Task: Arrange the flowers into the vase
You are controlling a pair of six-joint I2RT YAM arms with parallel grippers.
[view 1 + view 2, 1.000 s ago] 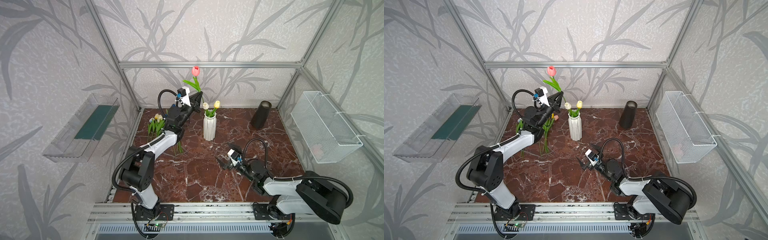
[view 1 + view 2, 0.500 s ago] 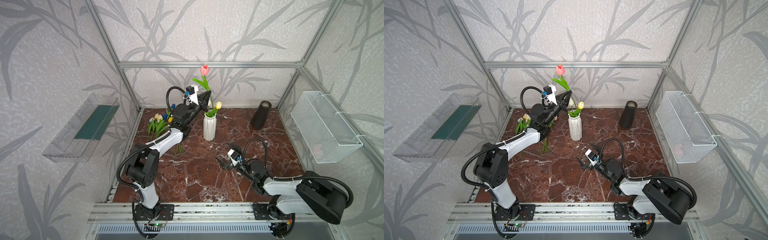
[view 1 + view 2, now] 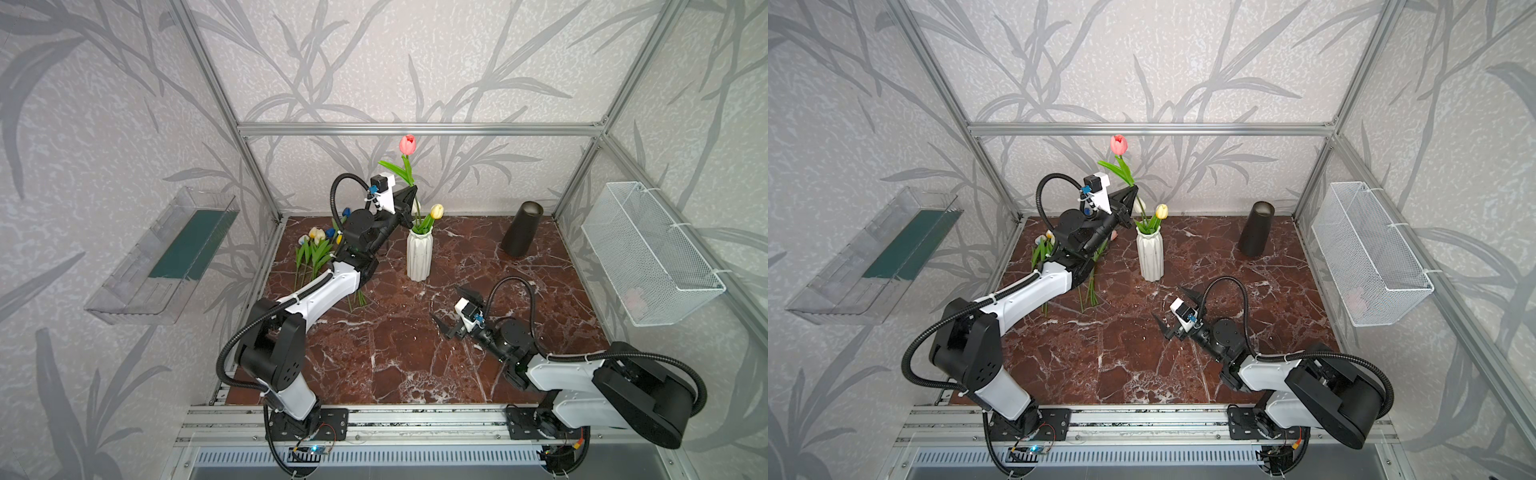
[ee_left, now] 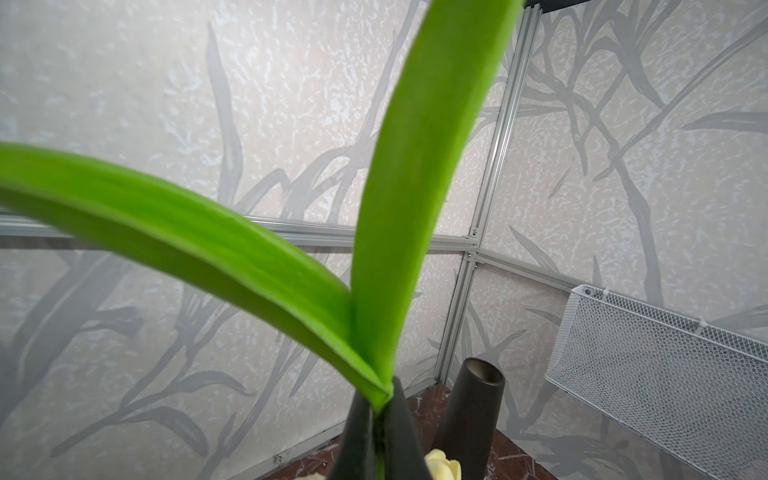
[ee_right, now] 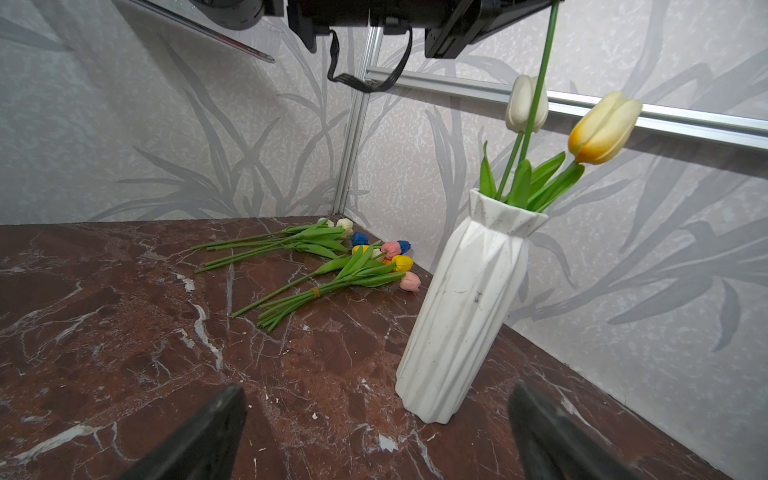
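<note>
Rightward since a second ago, the left gripper (image 3: 410, 196), clamped on the stem of the pink tulip (image 3: 407, 145), now holds it over the vase (image 3: 419, 257); lowering and release should come next. The right gripper (image 3: 454, 311) idles wide open.

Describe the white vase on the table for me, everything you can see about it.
The white vase looks ceramic, with folded facets, faint grey speckles, a narrowed neck and a flared rim. It stands upright on the red-brown marbled table, toward the back middle. A white tulip and a yellow tulip stand in it. The stem of a pink tulip, held by the left gripper, reaches down to its mouth.
</note>
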